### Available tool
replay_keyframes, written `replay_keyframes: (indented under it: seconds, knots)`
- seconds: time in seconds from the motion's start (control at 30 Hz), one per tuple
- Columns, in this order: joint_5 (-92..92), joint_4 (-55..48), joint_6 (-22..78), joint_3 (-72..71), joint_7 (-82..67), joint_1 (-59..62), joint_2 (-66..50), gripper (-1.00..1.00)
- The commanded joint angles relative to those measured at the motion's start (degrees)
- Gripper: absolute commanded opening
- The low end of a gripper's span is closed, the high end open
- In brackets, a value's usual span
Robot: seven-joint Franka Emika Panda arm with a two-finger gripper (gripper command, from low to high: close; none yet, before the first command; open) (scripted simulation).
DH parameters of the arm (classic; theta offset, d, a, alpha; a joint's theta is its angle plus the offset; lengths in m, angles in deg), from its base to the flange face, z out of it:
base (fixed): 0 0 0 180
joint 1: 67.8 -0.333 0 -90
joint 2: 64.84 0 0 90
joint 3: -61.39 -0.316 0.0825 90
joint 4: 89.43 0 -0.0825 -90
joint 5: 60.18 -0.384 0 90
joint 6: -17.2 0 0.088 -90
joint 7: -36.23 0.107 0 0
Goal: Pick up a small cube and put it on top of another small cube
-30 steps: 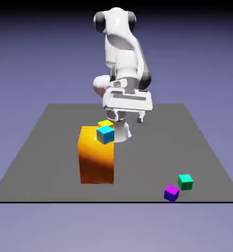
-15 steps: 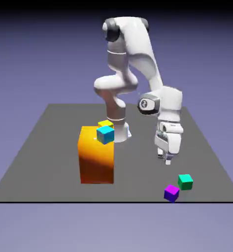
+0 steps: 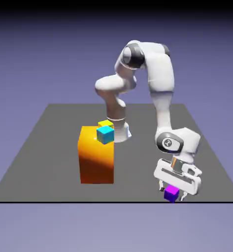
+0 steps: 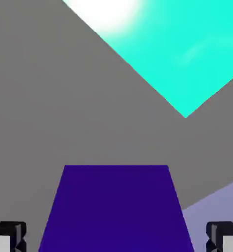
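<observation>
My gripper [image 3: 174, 193] has come down over the small purple cube [image 3: 171, 193] near the table's front edge, at the exterior view's right. The hand view shows that purple cube [image 4: 116, 209] large between my two finger tips [image 4: 7, 237], which stand wide apart on either side without touching it, so the gripper is open. The small green cube [image 4: 172, 49] lies just beyond it, in the hand view's upper right; in the exterior view my hand hides it. A small cyan cube [image 3: 105, 134] and a small yellow cube [image 3: 105, 123] rest on the tall orange block [image 3: 96, 155].
The tall orange block stands left of the middle of the grey table [image 3: 44, 147]. The table's front edge [image 3: 88, 202] runs right under the purple cube. The robot's base [image 3: 120, 132] stands behind the block.
The arm has swung from above the orange block to the exterior view's right and down toward the front edge. My open hand now straddles the purple cube and hides the green one.
</observation>
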Motion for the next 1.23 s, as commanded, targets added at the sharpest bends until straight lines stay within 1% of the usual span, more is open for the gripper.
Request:
replay_keyframes:
  seconds: [0.0,0.1,0.8,0.87,1.0,1.03,1.07,1.2]
  knots:
    - [-0.92,1.03,1.14,-0.64,-0.93,0.00,2.08,-1.00]
    - [-3.69,4.08,4.69,-2.54,-3.67,0.00,8.29,-1.00]
    - [-29.23,8.97,57.03,2.34,12.82,16.28,49.01,-1.00]
    - [-29.71,9.06,58.01,2.43,13.13,16.59,49.78,-1.00]
    - [-27.36,17.23,48.08,4.60,14.65,18.09,48.27,-1.00]
    - [-27.36,17.23,48.08,4.60,14.65,18.09,48.27,1.00]
    - [-27.36,17.23,48.08,4.60,14.65,18.09,48.27,1.00]
    - [-29.71,9.06,58.01,2.43,13.13,16.59,49.77,1.00]
